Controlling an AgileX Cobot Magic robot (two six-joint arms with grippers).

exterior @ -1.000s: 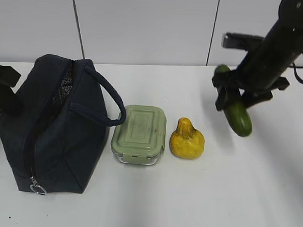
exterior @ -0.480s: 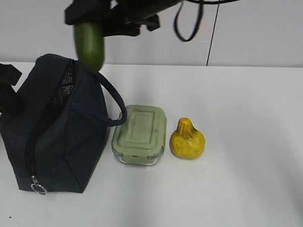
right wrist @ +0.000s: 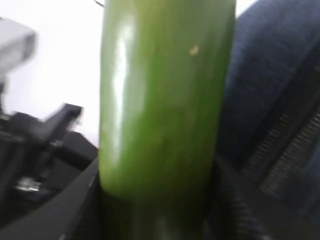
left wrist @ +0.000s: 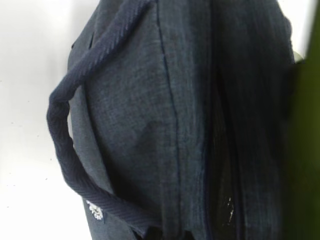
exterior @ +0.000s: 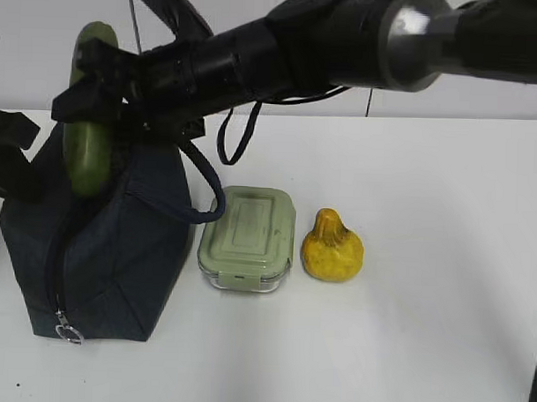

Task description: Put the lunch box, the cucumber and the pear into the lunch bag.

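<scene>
Exterior view alone shows pear (exterior: 332,248) — right wrist: cucumber (right wrist: 165,100) only.

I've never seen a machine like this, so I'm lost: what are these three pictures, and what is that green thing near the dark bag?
It is a robot with two arms. The wide picture looks from outside; the other two come from cameras on each wrist. The right gripper, reaching across, holds a long dark green cucumber upright over the open top of a boxy navy fabric lunch bag. On the white table sit a glass lunch box with a sage-green lid and a squat yellow pear. The left wrist camera shows mostly the bag's side, with the tips of that arm's closed jaws just in view.
</scene>
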